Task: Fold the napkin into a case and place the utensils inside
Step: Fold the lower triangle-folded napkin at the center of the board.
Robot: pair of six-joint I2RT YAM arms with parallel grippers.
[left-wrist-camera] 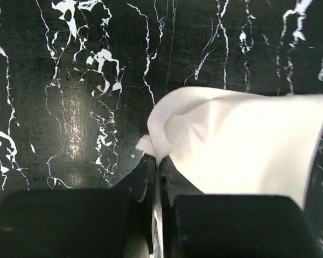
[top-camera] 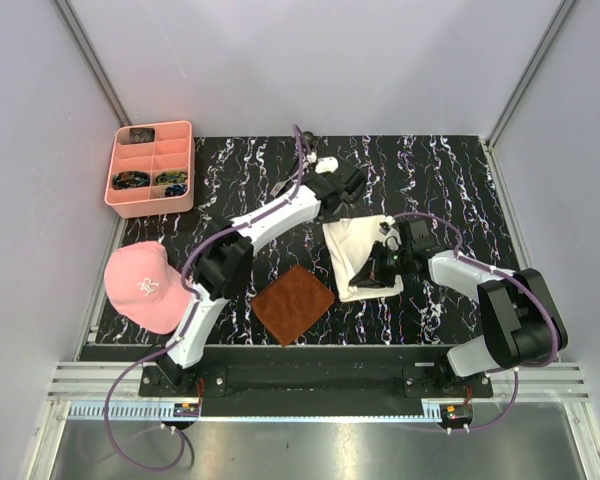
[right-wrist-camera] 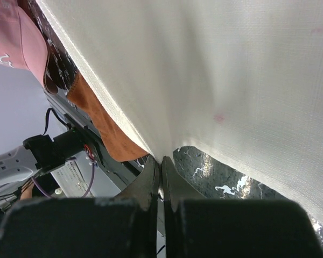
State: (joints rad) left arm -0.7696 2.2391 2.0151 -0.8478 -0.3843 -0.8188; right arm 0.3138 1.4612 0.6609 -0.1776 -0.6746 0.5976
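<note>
While the top view showed the napkin (top-camera: 358, 250) lying right of centre on the table (top-camera: 460, 170), the wrist views showed my grips up close. My left gripper (left-wrist-camera: 157, 161) was pinched tight on a bunched corner, and my right gripper (right-wrist-camera: 161, 162) was clamped on a lifted edge. Under that edge, the right wrist view framed the brown mat (right-wrist-camera: 99, 131) and pink cap (right-wrist-camera: 19, 43).

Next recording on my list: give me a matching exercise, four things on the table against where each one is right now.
Things:
1. napkin
2. brown mat
3. pink cap
4. pink tray

Places:
A. far left corner of the table
B. near left edge
C. pinched by the left pincer and the right pincer
D. lying flat at the near middle

Pairs: 1-C, 2-D, 3-B, 4-A
</note>
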